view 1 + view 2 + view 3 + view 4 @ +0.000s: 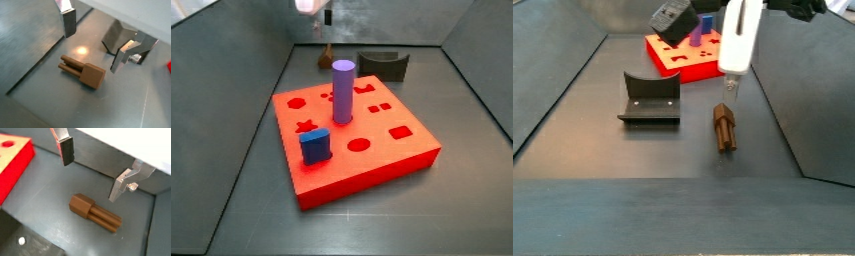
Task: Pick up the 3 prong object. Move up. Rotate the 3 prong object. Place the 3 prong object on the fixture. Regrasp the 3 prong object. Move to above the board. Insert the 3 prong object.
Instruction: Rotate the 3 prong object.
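Observation:
The 3 prong object is a small brown piece lying on its side on the grey floor, also seen in the other wrist view and in a side view. My gripper hangs open above it with nothing between the fingers, and it shows in a side view just above the piece's far end. The dark fixture stands on the floor beside the piece, apart from it. The red board with shaped holes lies farther off.
On the board a purple cylinder stands upright in a hole and a blue block sits near one corner. Sloping grey walls enclose the floor. The fixture sits behind the board.

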Controlling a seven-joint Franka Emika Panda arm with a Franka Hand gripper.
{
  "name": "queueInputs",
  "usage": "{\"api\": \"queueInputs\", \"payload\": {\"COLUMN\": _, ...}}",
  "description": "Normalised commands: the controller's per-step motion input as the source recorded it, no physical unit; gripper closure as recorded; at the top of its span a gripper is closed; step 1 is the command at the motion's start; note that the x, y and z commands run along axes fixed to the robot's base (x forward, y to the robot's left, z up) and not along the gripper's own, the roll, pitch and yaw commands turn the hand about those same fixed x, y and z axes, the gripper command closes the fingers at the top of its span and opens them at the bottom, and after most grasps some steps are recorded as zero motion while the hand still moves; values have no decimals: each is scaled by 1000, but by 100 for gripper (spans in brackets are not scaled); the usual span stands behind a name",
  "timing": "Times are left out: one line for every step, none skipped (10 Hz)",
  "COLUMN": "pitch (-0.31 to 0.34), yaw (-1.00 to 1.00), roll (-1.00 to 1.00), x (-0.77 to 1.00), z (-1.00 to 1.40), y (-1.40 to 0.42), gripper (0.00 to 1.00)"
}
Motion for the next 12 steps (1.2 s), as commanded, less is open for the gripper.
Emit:
{"api": "queueInputs", "payload": {"pitch": -7, "yaw": 1000, "roll": 1, "x": 38, "z": -28, "y": 4, "gripper": 0}}
{"api": "queueInputs", "payload": {"pitch": -7, "yaw": 1000, "roll": 1, "x": 38, "z": -28, "y": 4, "gripper": 0}}
{"api": "queueInputs", "payload": {"pitch": -8, "yaw": 1000, "roll": 2, "x": 38, "z": -28, "y": 4, "gripper": 0}}
{"api": "queueInputs", "payload": {"pitch": -8, "yaw": 1000, "roll": 2, "x": 38, "z": -28, "y": 4, "gripper": 0}}
{"api": "queueInputs", "payload": {"pitch": -8, "yaw": 1000, "roll": 2, "x": 38, "z": -28, "y": 4, "gripper": 0}}
{"api": "queueInputs", "payload": {"pitch": -9, "yaw": 1000, "roll": 2, "x": 38, "z": -28, "y": 4, "gripper": 0}}
{"api": "queueInputs", "payload": {"pitch": -9, "yaw": 1000, "roll": 2, "x": 38, "z": -28, "y": 4, "gripper": 0}}
{"api": "queueInputs", "payload": {"pitch": -10, "yaw": 1000, "roll": 2, "x": 38, "z": -28, "y": 4, "gripper": 0}}
{"api": "queueInputs", "payload": {"pitch": -10, "yaw": 1000, "roll": 2, "x": 38, "z": -28, "y": 4, "gripper": 0}}
{"api": "queueInputs", "payload": {"pitch": -11, "yaw": 1000, "roll": 2, "x": 38, "z": -28, "y": 4, "gripper": 0}}
{"api": "queueInputs", "payload": {"pitch": -11, "yaw": 1000, "roll": 2, "x": 38, "z": -27, "y": 4, "gripper": 0}}
{"api": "queueInputs", "payload": {"pitch": -12, "yaw": 1000, "roll": 2, "x": 38, "z": -27, "y": 4, "gripper": 0}}
